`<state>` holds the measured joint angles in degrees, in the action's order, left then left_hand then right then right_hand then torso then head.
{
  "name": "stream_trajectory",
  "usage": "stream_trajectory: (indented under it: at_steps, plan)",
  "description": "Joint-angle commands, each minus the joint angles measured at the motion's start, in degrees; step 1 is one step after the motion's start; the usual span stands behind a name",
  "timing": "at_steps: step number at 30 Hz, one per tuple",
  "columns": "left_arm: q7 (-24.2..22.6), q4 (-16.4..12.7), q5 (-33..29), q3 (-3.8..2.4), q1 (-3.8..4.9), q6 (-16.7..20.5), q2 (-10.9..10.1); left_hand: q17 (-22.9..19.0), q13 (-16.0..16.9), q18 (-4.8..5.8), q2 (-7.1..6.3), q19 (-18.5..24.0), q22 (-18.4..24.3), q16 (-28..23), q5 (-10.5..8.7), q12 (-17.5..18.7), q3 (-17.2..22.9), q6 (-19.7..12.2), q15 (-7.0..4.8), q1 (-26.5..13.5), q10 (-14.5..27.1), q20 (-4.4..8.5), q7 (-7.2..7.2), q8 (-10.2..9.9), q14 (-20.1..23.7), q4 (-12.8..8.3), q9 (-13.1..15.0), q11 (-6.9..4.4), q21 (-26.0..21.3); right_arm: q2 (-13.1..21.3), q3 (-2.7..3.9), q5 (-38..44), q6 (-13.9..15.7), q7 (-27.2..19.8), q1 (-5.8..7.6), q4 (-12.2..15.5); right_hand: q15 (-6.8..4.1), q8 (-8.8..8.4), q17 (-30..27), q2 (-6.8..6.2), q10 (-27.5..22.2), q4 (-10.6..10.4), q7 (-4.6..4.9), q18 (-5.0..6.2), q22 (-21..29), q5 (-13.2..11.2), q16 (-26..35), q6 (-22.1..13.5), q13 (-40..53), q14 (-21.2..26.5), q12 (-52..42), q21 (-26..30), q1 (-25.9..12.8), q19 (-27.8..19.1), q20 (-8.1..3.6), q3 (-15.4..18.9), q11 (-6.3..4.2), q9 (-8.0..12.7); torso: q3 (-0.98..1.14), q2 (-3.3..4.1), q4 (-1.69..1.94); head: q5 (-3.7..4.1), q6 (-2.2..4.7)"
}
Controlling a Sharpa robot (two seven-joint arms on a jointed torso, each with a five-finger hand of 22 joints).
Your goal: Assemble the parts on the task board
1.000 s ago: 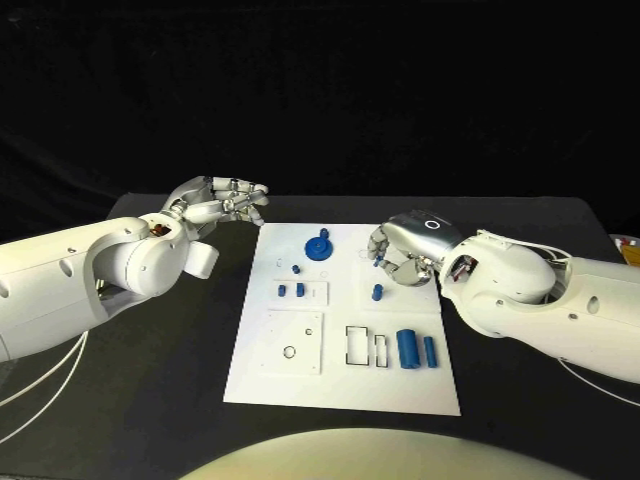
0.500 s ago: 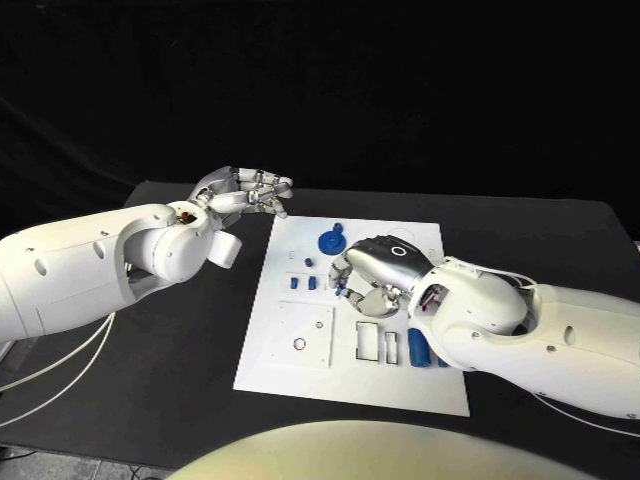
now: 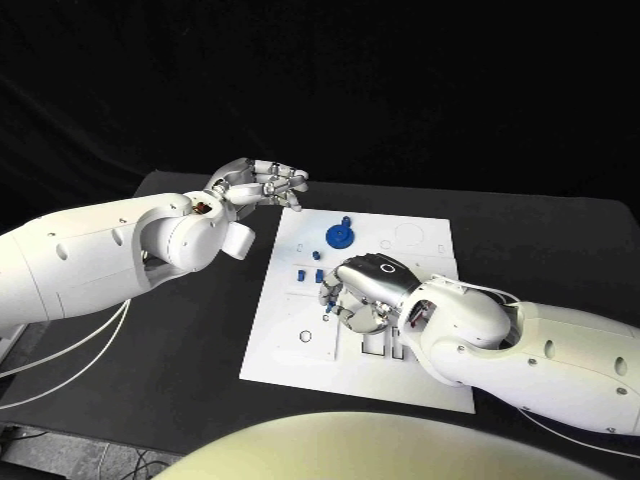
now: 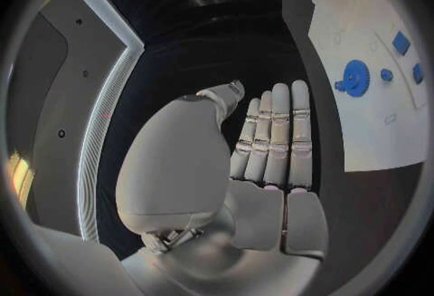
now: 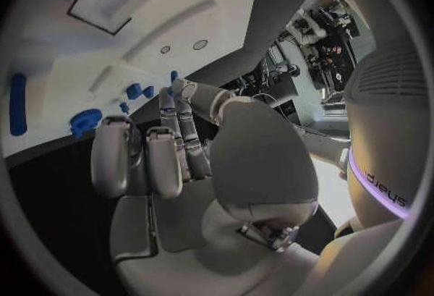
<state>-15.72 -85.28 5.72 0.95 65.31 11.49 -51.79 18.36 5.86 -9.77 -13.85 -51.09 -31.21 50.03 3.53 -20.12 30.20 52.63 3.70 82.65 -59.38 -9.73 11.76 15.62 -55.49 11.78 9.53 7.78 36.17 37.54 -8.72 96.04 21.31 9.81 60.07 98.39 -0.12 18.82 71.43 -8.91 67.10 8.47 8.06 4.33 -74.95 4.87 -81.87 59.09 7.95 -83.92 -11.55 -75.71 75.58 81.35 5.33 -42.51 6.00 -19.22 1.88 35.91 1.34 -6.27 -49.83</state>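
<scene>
We judge the small blue parts (image 3: 320,277) light, stiff and slick, best pinched across their sides; they sit mid-board on the task board (image 3: 421,240), the gear (image 3: 340,236) at twelve o'clock; right hand (image 3: 361,292) hovers there, fingers curled, holding a small blue part; left hand (image 3: 258,183) curled, empty.

Right hand (image 3: 363,292) covers task board (image 3: 414,238) middle; grasp holds a small blue part.
</scene>
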Motion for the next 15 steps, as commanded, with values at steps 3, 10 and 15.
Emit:
stream_trajectory:
  at_steps: [3,10,15]
  plan:
    - [-0.17,-0.04,0.09,-0.05,0.05,-1.28,0.16,-0.06,-0.09,-0.63,0.46,-0.42,0.05,-0.39,-0.14,-0.15,-0.35,-0.37,0.51,0.00,0.31,-0.14,-0.02,-0.22,-0.07,0.08,-0.09,0.07,-0.32,-0.54,-0.06,0.00,-0.40,-0.88,-0.36,-0.81,-0.24,-0.38,-0.14,1.05,1.83,0.23,0.33,-0.68,-6.39,0.42,-0.07,0.25,0.95,-2.34,-0.34,-0.02,0.99,0.38,0.09,-0.12,-1.76,0.05,0.03,0.06,0.01,-0.51,-0.17]
    - [-0.09,-0.02,0.09,-0.05,0.05,-1.38,0.15,-0.06,-0.09,-0.63,0.46,-0.42,0.05,-0.39,-0.14,-0.15,-0.35,-0.37,0.51,0.00,0.31,-0.14,-0.02,-0.22,-0.07,0.08,-0.09,0.07,-0.32,-1.06,-0.13,0.80,-0.80,-0.55,-0.69,-1.88,-0.22,-0.41,-0.14,1.04,1.80,0.21,0.35,-0.67,-6.38,0.42,-0.07,0.23,0.95,-2.34,-0.32,0.00,0.91,0.35,0.10,-0.09,-1.74,0.06,0.01,0.05,-0.02,-0.60,-0.17]
    - [-0.01,-0.01,0.09,-0.05,0.05,-1.51,0.16,-0.07,-0.09,-0.63,0.46,-0.45,0.12,-0.45,-0.14,-0.17,-0.41,-0.42,0.53,-0.02,0.38,-0.16,0.00,-0.23,-0.06,0.10,-0.11,0.09,-0.42,-1.44,-0.17,1.15,-1.13,-0.51,-1.01,-2.46,-0.22,-0.41,-0.14,1.04,1.80,0.21,0.35,-0.67,-6.38,0.42,-0.07,0.23,0.95,-2.34,-0.32,0.00,0.91,0.35,0.10,-0.09,-1.74,0.06,0.00,0.04,0.00,-0.68,-0.17]
